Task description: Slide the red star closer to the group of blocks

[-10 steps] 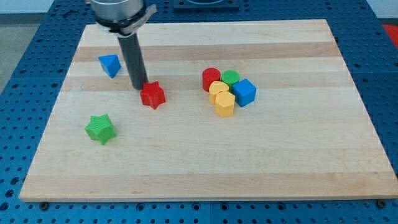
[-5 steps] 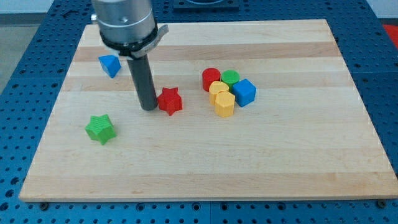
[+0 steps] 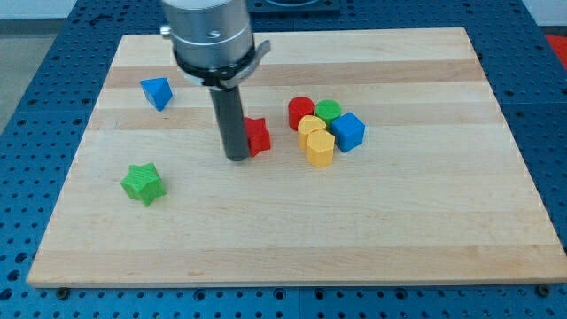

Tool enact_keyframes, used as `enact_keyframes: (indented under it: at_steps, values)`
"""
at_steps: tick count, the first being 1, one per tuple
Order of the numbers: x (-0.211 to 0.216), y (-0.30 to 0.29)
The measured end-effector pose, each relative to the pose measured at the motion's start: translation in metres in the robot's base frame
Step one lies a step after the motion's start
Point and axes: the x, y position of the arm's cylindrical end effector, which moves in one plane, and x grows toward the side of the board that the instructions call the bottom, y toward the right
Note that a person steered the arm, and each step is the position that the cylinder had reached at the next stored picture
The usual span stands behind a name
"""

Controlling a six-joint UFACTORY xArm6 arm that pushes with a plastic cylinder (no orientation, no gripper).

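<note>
My tip [image 3: 237, 158] rested on the board [image 3: 425, 230], against the view's-left side of the red star [image 3: 258, 136]. The rod stood upright and covered the star's left part, so only the star's right part showed. The rod carried no jaws and had hold of nothing; it only pressed against the star's side.

The red star lay near the board's middle, slightly toward the view's top. It sat just to the view's left of the group, with a narrow strip of bare wood between it and the nearest blocks.

The group comprised five blocks packed in contact:
- red cylinder [image 3: 300, 112], at the group's upper left;
- green cylinder [image 3: 329, 111], touching the red cylinder on its right;
- blue cube [image 3: 348, 131], at the group's right edge;
- yellow block [image 3: 311, 129], shape rounded but not clear, below the red cylinder;
- yellow hexagon [image 3: 320, 149], lowest in the group, touching the other yellow block.

Two blocks lay well apart from the group. The blue block [image 3: 156, 92], of a wedge-like shape, sat near the board's upper left. The green star [image 3: 142, 183] sat toward the lower left, well to the view's left of my tip.

No container showed in the view; every block rested directly on the board.
</note>
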Motion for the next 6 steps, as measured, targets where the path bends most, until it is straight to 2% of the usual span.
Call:
enact_keyframes:
  at_steps: [2, 4, 6]
  values:
    - [-0.005, 0.013]
    - [-0.013, -0.019]
    - [-0.038, -0.024]
